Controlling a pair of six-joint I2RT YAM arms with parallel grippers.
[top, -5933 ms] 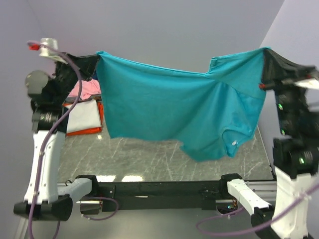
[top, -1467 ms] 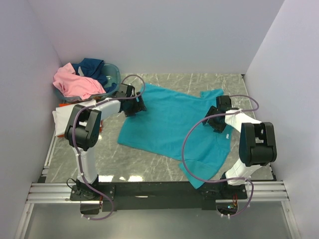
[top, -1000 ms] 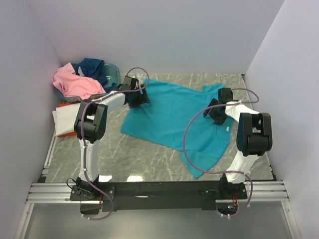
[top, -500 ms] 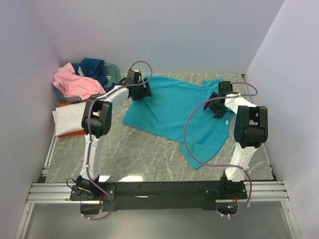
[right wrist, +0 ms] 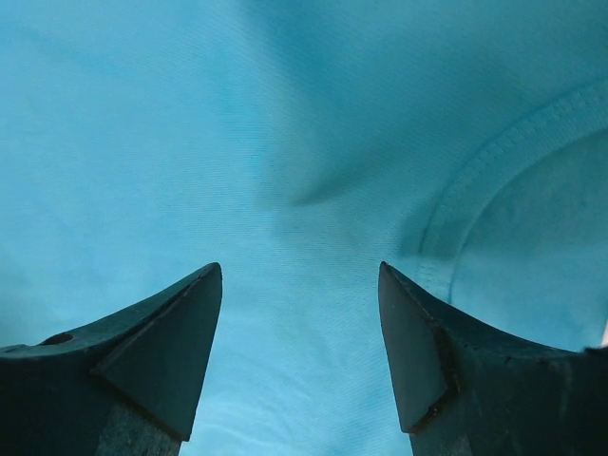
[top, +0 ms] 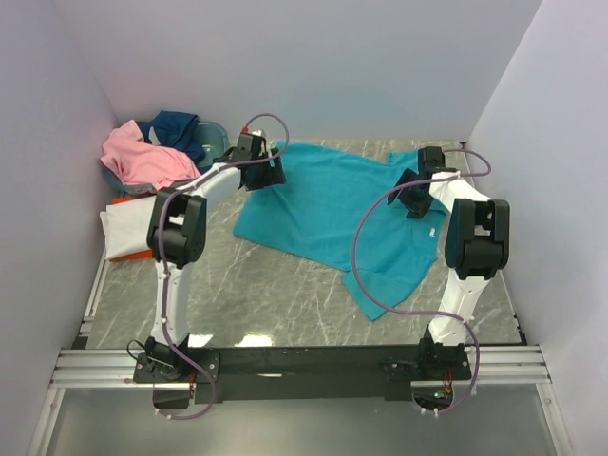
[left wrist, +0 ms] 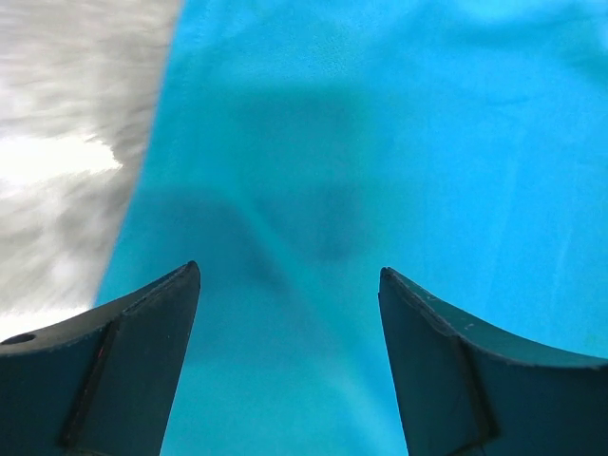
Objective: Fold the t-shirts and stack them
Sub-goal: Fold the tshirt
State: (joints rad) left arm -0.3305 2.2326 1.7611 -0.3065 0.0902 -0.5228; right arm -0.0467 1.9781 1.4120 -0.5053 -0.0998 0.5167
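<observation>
Counter of grey marble (top: 266, 294) seen from above, with a teal t-shirt (top: 332, 214) spread mostly flat across its far middle, one lower corner trailing toward the near right. Both robot arms reach out from the near edge to the shirt's far end. At the far left corner of the teal t-shirt sits the left pincer (top: 271, 171), its two dark fingers (left wrist: 133, 351) spread wide over the cloth with nothing between them; its wrist camera shows the shirt's left edge and bare marble just beside it. Near the far right of the shirt, the right pincer (top: 410, 195) is likewise wide open and grips nothing; its wrist camera shows only teal cloth below, with a curved collar seam (right wrist: 494, 180) to the right of its fingers (right wrist: 161, 342). Whether either pincer touches the cloth cannot be told. In the far left corner stands an oval blue-grey basket (top: 217, 138) with a navy t-shirt (top: 176, 128) bunched inside and a pink t-shirt (top: 142, 161) draped over its near rim. Just in front of it, at the left edge, a folded white t-shirt (top: 128, 228) lies on an orange t-shirt (top: 128, 255), well apart from the teal one
</observation>
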